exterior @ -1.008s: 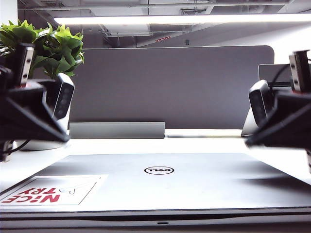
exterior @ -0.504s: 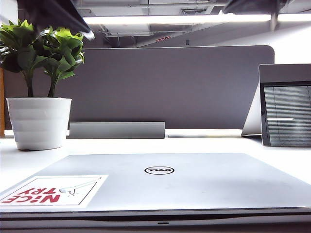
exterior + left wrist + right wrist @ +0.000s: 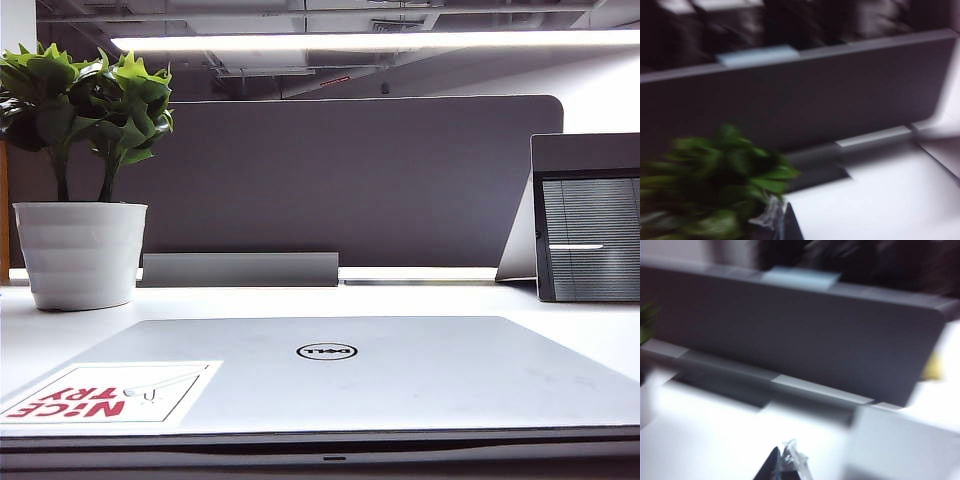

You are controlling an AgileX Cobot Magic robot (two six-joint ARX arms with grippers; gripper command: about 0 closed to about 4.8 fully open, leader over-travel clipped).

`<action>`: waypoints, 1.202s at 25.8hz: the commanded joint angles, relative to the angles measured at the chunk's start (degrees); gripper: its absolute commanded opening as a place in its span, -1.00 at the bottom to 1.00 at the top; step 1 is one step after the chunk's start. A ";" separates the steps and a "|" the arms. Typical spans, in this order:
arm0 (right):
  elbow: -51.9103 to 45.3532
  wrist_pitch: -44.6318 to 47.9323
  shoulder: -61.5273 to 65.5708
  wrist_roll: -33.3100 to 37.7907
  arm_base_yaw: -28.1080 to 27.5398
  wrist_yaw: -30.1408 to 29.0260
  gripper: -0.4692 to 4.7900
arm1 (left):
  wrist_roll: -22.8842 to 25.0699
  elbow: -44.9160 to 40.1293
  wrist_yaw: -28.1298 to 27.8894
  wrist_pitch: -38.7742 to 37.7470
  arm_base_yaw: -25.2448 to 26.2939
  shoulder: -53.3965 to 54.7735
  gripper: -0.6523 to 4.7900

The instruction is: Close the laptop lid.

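The laptop lid [image 3: 400, 370] lies flat on the laptop's base, silver side up. Its round Dell logo [image 3: 327, 351] and the red-lettered white sticker [image 3: 100, 395] both show, and only a thin dark seam [image 3: 330, 450] runs along the front edge. Neither arm appears in the exterior view. In the blurred left wrist view my left gripper [image 3: 780, 222] shows as one dark point with its tips together, beside green leaves. My right gripper [image 3: 785, 462] is likewise a single closed point above the white desk. Both hold nothing, and the lid is in neither wrist view.
A green plant in a white pot [image 3: 80, 250] stands at the back left, and its leaves [image 3: 715, 185] fill part of the left wrist view. The dark grey divider [image 3: 350, 180] spans the back. A grey upright panel showing blinds [image 3: 590, 235] stands at the right.
Both arms, which stood low at the left and right sides a second ago, have risen out of the exterior view. The lid has stayed flat.
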 commanded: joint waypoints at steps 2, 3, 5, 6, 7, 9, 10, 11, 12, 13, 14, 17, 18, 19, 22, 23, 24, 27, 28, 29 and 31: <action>-1.40 0.44 -5.31 0.31 0.11 5.81 -0.84 | -0.42 -5.25 -5.99 2.64 -0.07 -7.48 -0.78; -2.34 0.44 -6.95 0.33 0.11 6.56 -0.84 | -0.44 -7.54 -7.82 4.07 -0.07 -9.97 -0.78; -4.68 0.46 -9.86 0.42 0.11 7.63 -0.84 | -0.61 -12.11 -11.02 6.62 -0.07 -14.84 -0.78; -5.84 0.50 -11.10 0.42 0.11 7.69 -0.84 | -0.94 -14.29 -12.17 7.98 -0.07 -16.96 -0.78; -7.43 0.63 -12.74 0.42 0.11 7.67 -0.84 | -1.66 -16.55 -13.27 9.31 -0.07 -19.19 -0.78; -9.97 1.20 -14.84 0.39 0.11 7.17 -0.84 | -2.12 -21.53 -15.65 12.24 -0.07 -23.85 -0.78; -11.32 1.77 -15.89 0.42 0.11 6.93 -0.84 | -2.12 -24.09 -17.05 13.35 -0.07 -26.27 -0.78; -12.26 2.03 -16.52 0.39 0.11 6.88 -0.84 | -2.14 -25.90 -18.16 13.88 -0.07 -27.87 -0.78; -13.00 1.90 -16.81 0.39 0.11 6.95 -0.84 | -2.14 -27.54 -18.95 14.10 -0.07 -29.18 -0.78; -13.86 1.81 -17.18 0.39 0.09 7.08 -0.84 | -2.12 -29.24 -19.41 14.01 -0.07 -30.53 -0.78; -14.36 1.70 -17.38 0.39 0.07 7.06 -0.84 | -2.14 -30.32 -19.39 13.88 -0.07 -31.28 -0.78; -14.95 -0.61 -17.70 0.39 0.07 7.04 -0.84 | -2.14 -31.85 -18.29 9.90 -0.07 -32.72 -0.78; -14.95 -1.27 -17.70 0.39 0.07 6.99 -0.84 | -2.21 -31.85 -17.79 8.17 -0.07 -32.74 -0.78; -14.95 -2.05 -17.70 0.39 0.07 6.99 -0.84 | -2.12 -31.85 -17.29 6.32 -0.07 -32.74 -0.78; -14.95 -3.34 -17.68 0.39 0.07 7.02 -0.84 | -2.45 -31.85 -17.51 2.29 -0.07 -32.59 -0.78; -14.95 -3.58 -17.68 0.39 0.07 7.04 -0.84 | -3.21 -31.85 -17.51 0.87 -0.07 -32.59 -0.78; -14.95 -3.72 -17.66 0.39 0.07 7.04 -0.84 | -3.15 -31.85 -17.51 -0.11 -0.07 -32.59 -0.78; -14.95 -3.69 -17.66 0.39 0.07 7.04 -0.84 | -3.15 -31.85 -17.51 -2.29 -0.07 -32.61 -0.78; -14.95 -3.69 -17.68 0.39 0.07 7.04 -0.84 | -3.17 -31.85 -17.51 -2.67 -0.07 -32.61 -0.78; -14.95 -3.69 -17.68 0.39 0.07 7.04 -0.84 | -3.15 -31.85 -17.51 -2.97 -0.07 -32.61 -0.78; -14.95 -3.69 -17.68 0.39 0.07 7.02 -0.84 | -3.17 -31.85 -17.53 -3.04 -0.07 -32.61 -0.78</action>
